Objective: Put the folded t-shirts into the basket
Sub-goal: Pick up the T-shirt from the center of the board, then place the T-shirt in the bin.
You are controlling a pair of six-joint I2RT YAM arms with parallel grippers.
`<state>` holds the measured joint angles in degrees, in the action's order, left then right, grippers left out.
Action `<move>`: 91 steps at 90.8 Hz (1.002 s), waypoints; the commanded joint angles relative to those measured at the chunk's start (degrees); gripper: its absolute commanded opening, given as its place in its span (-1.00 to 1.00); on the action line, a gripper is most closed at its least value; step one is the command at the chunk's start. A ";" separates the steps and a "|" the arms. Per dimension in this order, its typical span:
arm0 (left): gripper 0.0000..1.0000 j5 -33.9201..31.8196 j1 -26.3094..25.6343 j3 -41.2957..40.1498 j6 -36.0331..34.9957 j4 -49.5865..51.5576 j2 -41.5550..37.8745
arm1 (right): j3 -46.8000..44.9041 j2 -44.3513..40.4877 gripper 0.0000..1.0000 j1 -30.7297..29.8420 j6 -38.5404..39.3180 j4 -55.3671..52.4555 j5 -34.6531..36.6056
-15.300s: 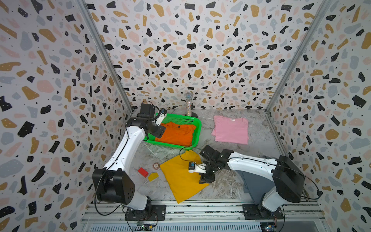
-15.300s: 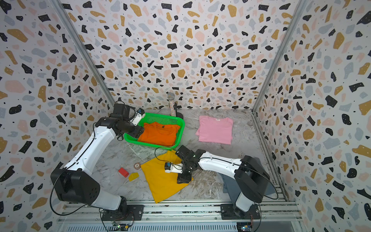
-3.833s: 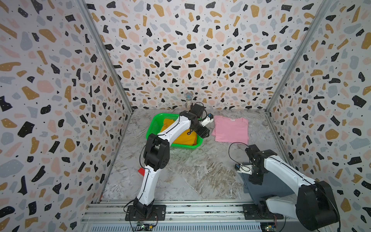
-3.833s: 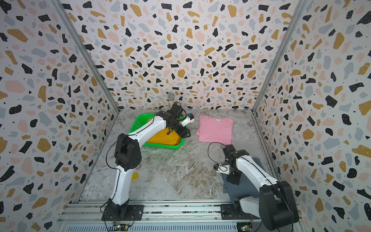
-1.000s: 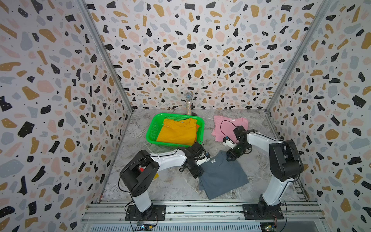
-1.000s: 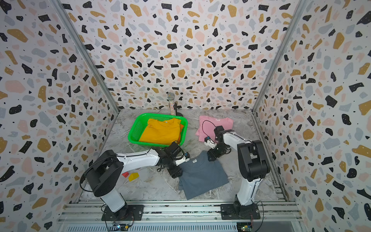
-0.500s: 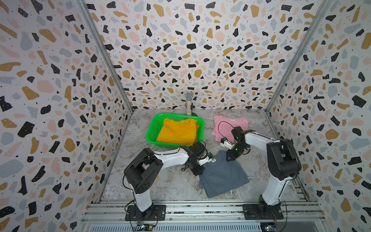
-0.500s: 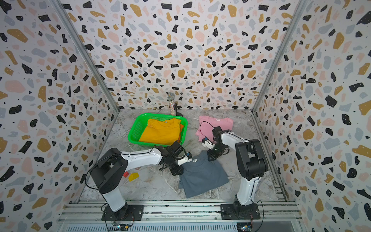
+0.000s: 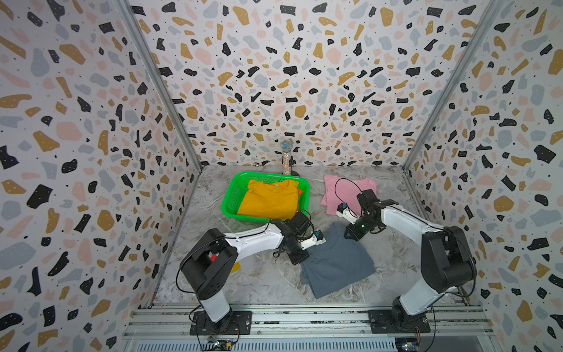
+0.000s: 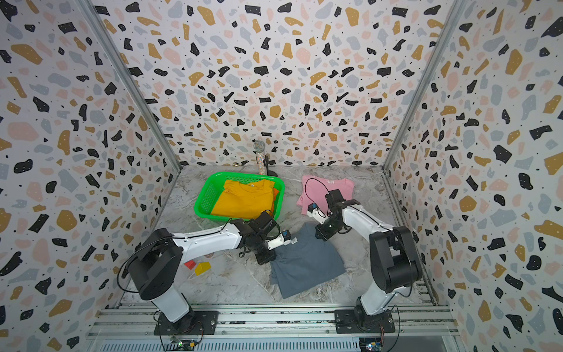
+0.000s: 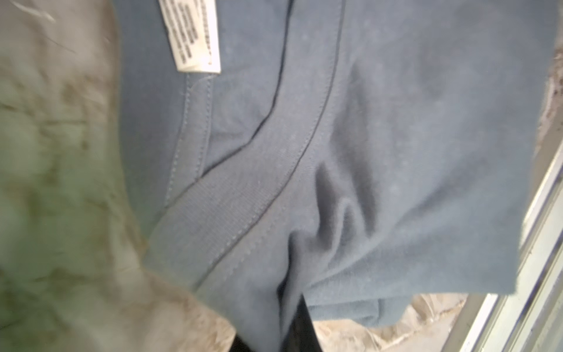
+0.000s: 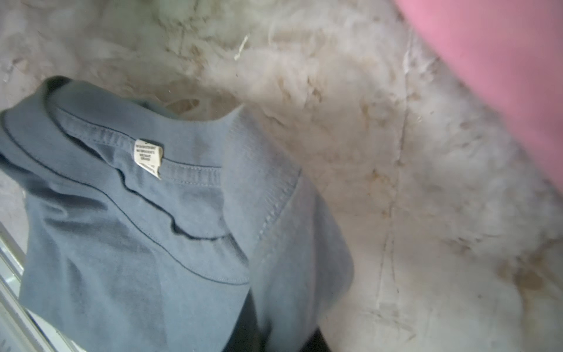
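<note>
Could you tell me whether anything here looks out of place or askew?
The grey-blue t-shirt lies askew, its collar edge puckered where the left end effector and right end effector pinch it. The pink t-shirt looks rumpled along one side. A red block and a yellow block sit stray near the left arm.

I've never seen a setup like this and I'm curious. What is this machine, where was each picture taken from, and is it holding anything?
Two white robot arms, left and right, stand on a rail at a marbled table. The two wide pictures come from a camera pair overhead; the two close-ups from cameras on the arms' wrists. A green basket holds a mustard shirt over an orange shirt. A pink shirt lies beside it. The left gripper and right gripper are each shut on the collar end of the grey-blue shirt.
</note>
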<state>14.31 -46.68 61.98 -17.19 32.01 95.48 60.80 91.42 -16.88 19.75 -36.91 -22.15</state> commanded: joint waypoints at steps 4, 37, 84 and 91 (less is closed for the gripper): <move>-1.00 -1.87 0.50 3.48 -6.93 5.61 -4.59 | -1.83 -6.32 -1.00 -0.25 -0.45 4.05 -2.42; -1.00 -6.39 6.14 11.56 -15.87 19.25 -11.12 | -3.58 -18.24 -1.00 -0.32 -7.00 12.08 -11.76; -1.00 -10.63 23.26 29.54 -25.16 32.89 -14.10 | 12.61 -11.17 -1.00 -11.10 -23.61 16.69 -10.39; -1.00 -11.37 25.41 31.69 -26.85 34.63 -13.70 | 15.40 -9.41 -1.00 -13.33 -24.56 15.63 -8.49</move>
<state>4.49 -23.73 90.13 -40.21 62.08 82.46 71.99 81.03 -27.73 -1.67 -20.53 -33.43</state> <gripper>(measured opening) 0.092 0.130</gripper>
